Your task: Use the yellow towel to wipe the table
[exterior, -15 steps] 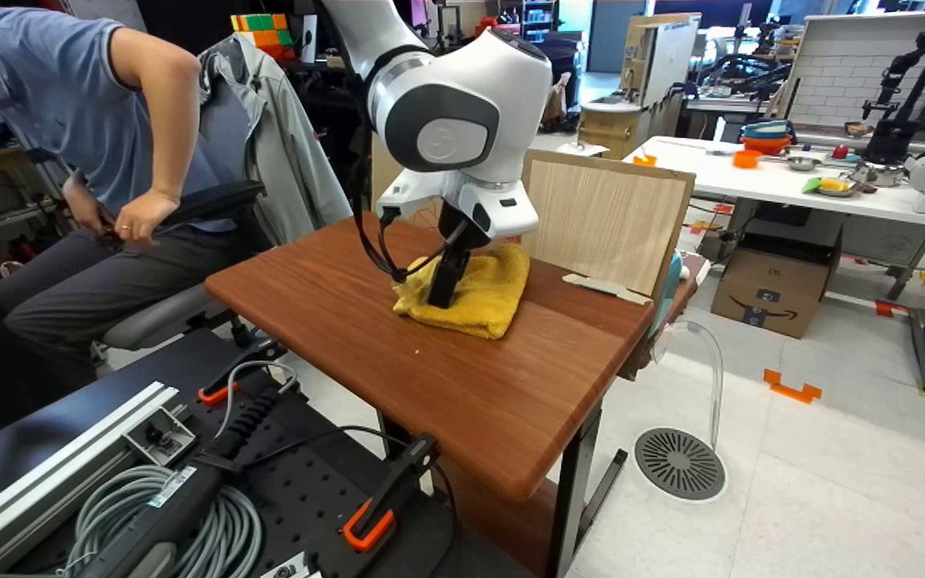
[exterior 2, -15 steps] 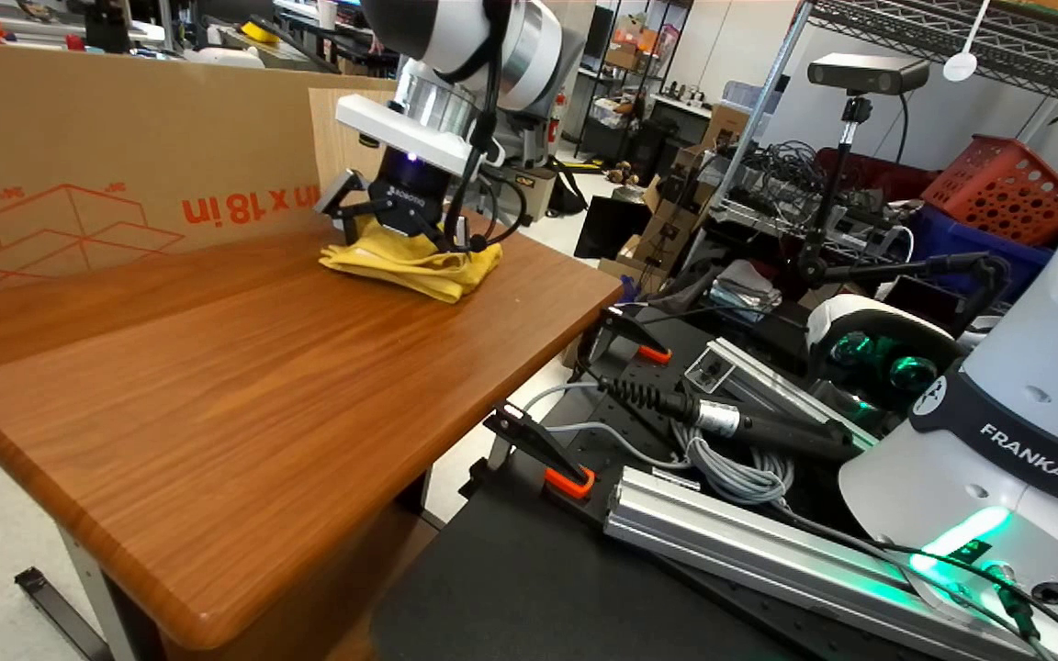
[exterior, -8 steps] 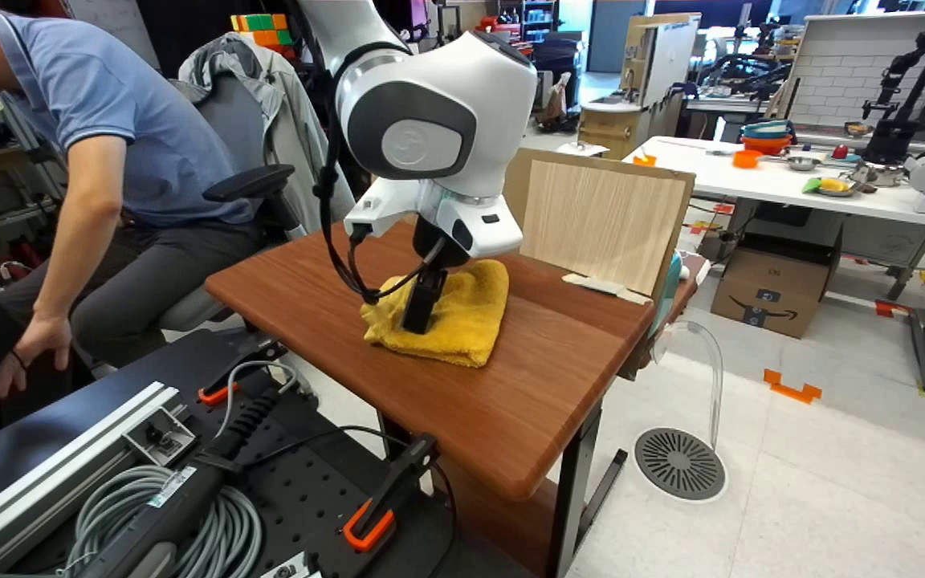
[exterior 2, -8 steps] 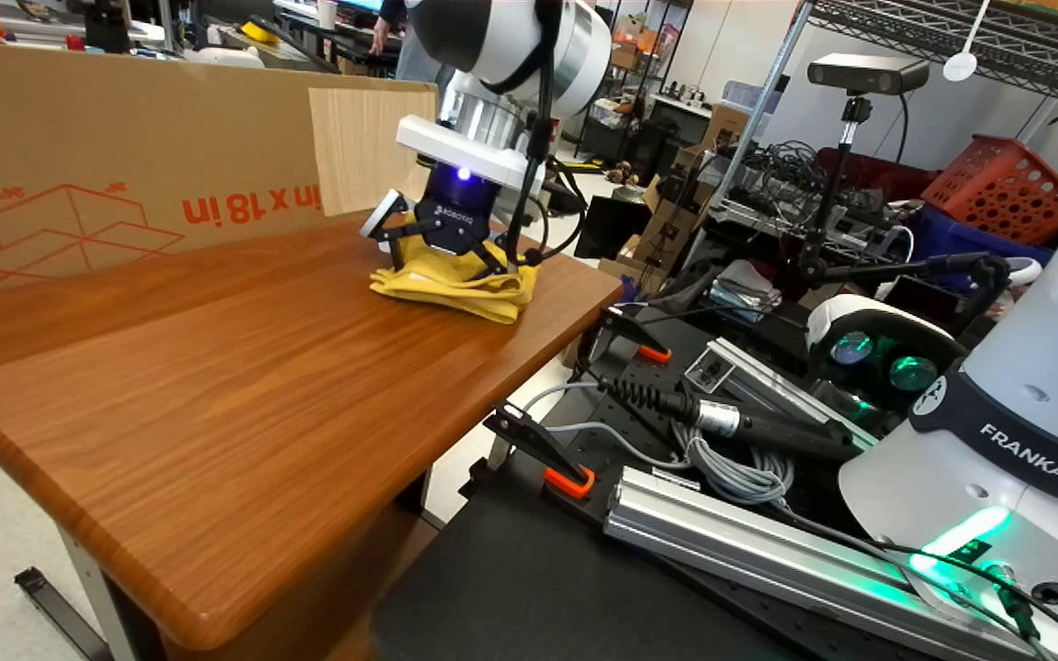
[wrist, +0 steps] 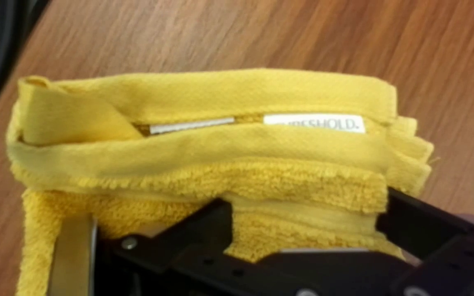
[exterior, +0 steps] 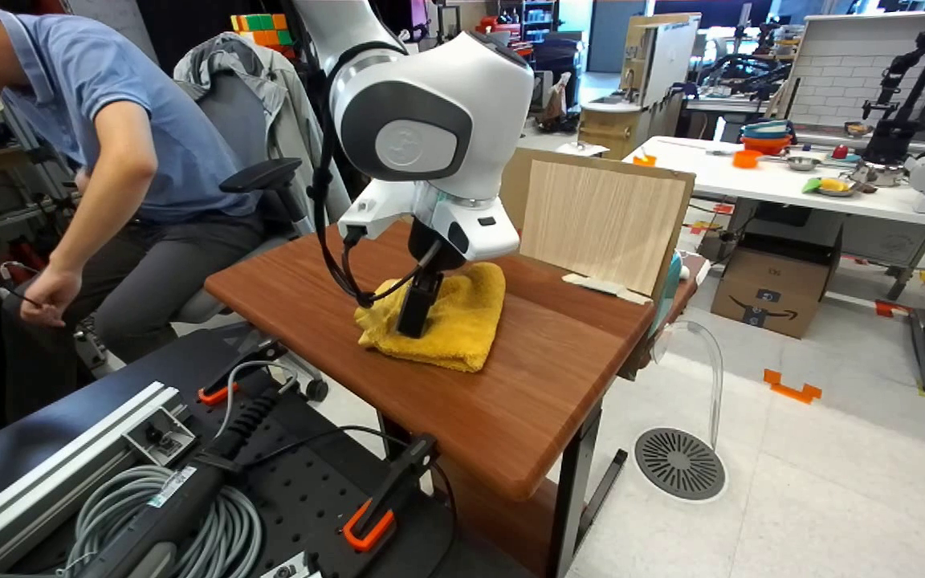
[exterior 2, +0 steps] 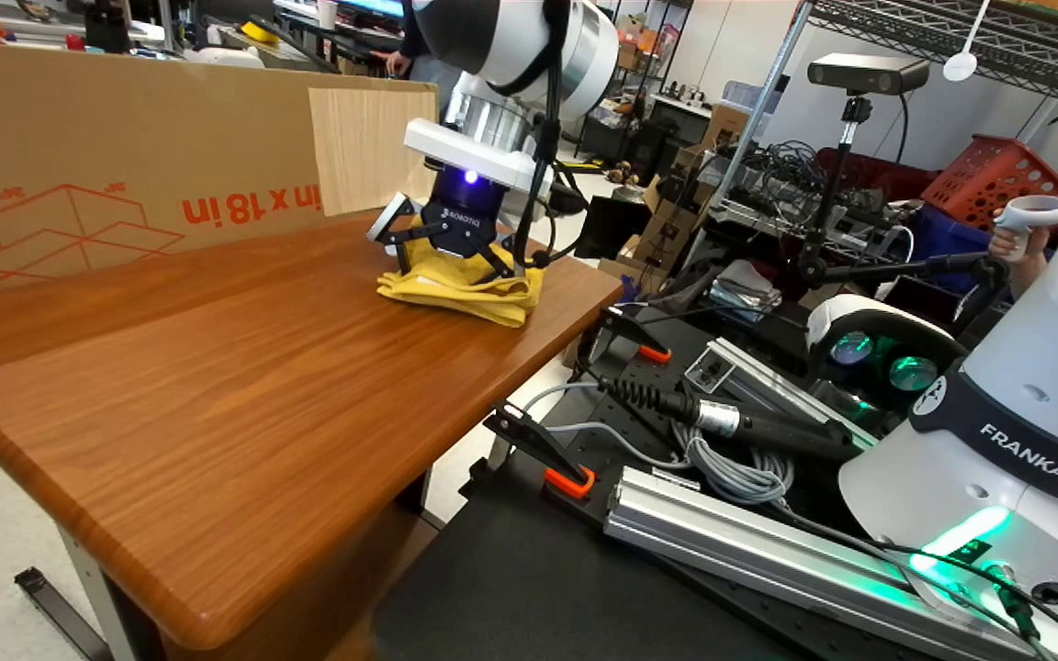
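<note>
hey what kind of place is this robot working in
Probably a robotics lab: a white robot arm, a black robot arm across the room, and a wire shelf holding tangled cables.

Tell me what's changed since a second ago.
The gripper and yellow towel slid together across the table toward the robot base. The person in blue shifted, and a white controller came into an exterior view. No grasp or release shows; table and clamps stayed put.
</note>
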